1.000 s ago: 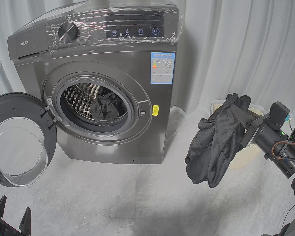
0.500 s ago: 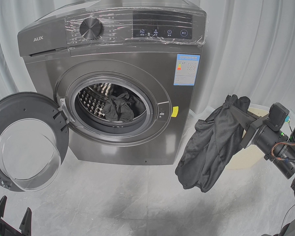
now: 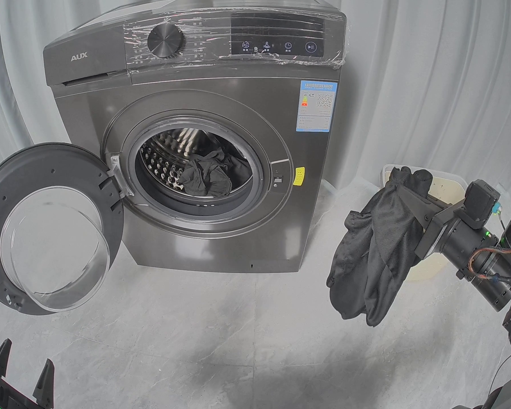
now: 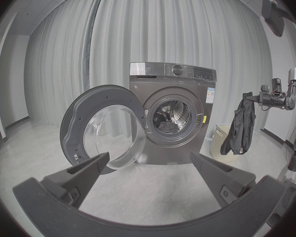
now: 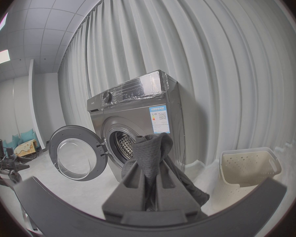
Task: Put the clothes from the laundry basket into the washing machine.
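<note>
A grey washing machine stands with its round door swung wide to the left. Inside the drum lies a dark garment. My right gripper is shut on a black garment that hangs in the air to the right of the machine, in front of the cream laundry basket. The right wrist view shows the cloth pinched between the fingers and the basket beside it. My left gripper stays low at the near left, open, holding nothing.
White curtains hang behind the machine. The pale tiled floor lies bare between me and the machine. The open door juts out over the floor on the left.
The whole head view has shifted, so the camera moved; the machine now sits more to the right. The black garment swings a little under my right gripper. The left arm has moved along with the camera.
</note>
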Controlling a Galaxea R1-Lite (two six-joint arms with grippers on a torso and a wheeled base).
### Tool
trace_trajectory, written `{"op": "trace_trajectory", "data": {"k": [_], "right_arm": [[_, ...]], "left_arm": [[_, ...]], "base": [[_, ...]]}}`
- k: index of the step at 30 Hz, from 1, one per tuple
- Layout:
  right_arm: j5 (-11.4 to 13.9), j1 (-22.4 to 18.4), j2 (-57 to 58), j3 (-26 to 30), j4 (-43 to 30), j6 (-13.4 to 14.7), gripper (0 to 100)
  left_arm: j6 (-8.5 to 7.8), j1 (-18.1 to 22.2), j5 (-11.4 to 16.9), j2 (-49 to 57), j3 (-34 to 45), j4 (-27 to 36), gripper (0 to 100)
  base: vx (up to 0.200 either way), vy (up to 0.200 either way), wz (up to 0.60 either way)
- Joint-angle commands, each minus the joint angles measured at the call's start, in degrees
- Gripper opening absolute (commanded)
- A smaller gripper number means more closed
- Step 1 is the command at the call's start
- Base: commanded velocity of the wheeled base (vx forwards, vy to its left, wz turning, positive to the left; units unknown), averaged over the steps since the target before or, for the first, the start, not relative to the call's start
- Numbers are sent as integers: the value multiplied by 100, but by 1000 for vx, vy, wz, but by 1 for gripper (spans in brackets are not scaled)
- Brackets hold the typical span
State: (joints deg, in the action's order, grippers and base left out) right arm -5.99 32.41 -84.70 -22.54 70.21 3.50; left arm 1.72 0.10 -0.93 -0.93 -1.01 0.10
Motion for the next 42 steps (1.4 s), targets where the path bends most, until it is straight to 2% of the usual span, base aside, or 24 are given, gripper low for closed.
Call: {"op": "trace_trajectory", "data": {"k": [1, 22, 34, 37, 42], "right_arm": [[10, 2, -20, 4, 2, 2, 0], [10, 10, -73, 13, 2, 10, 0], [10, 10, -73, 13, 2, 10, 0], [10, 19, -73, 13, 2, 10, 0], [10, 10, -91, 13, 2, 10, 0]], "left_arm": [[4, -1, -4, 93, 92, -1, 100], [-5, -10, -4, 93, 92, -1, 100], [-14, -1, 14, 93, 92, -1, 100], [-5, -1, 5, 93, 92, -1, 100], [-5, -1, 5, 93, 92, -1, 100]], "base": [[0, 0, 0], [0, 200, 0], [0, 0, 0], [-200, 0, 0], [0, 0, 0]]}}
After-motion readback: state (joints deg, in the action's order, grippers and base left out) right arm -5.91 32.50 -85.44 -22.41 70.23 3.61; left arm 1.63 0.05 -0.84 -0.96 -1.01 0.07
